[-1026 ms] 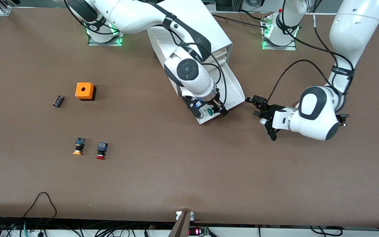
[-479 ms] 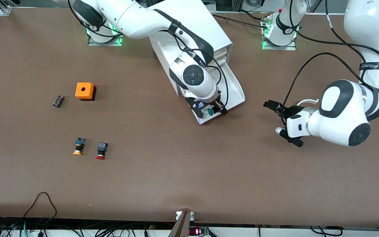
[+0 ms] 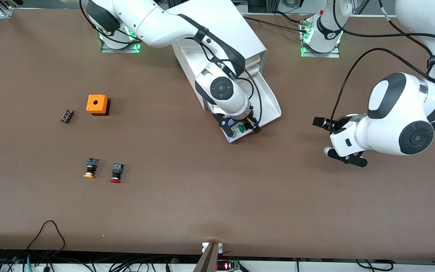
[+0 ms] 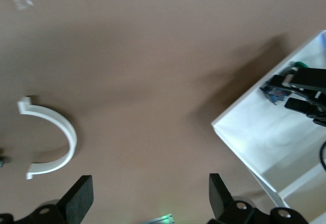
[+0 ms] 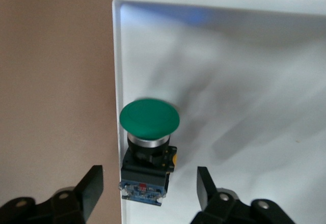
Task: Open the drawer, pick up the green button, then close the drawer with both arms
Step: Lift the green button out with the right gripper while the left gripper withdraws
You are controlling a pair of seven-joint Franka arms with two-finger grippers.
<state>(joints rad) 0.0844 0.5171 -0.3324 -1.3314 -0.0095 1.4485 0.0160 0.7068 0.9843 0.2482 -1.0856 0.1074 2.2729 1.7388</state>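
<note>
Jaws of the right gripper (image 3: 244, 127) stand spread on either side of the green-capped button (image 5: 149, 147), not yet pinching it; the button lies in the pulled-out lowest drawer (image 3: 268, 99) against its front corner, at about 5 o'clock from the cabinet (image 3: 221, 26). That straddle looks like the set-up for a pinch on the black body. Jaws of the left gripper (image 3: 338, 139) are spread, empty, waiting over bare worktop (image 3: 202, 204) at 3 o'clock from the drawer, probably kept clear until closing. Arm lettering is unreadable.
</note>
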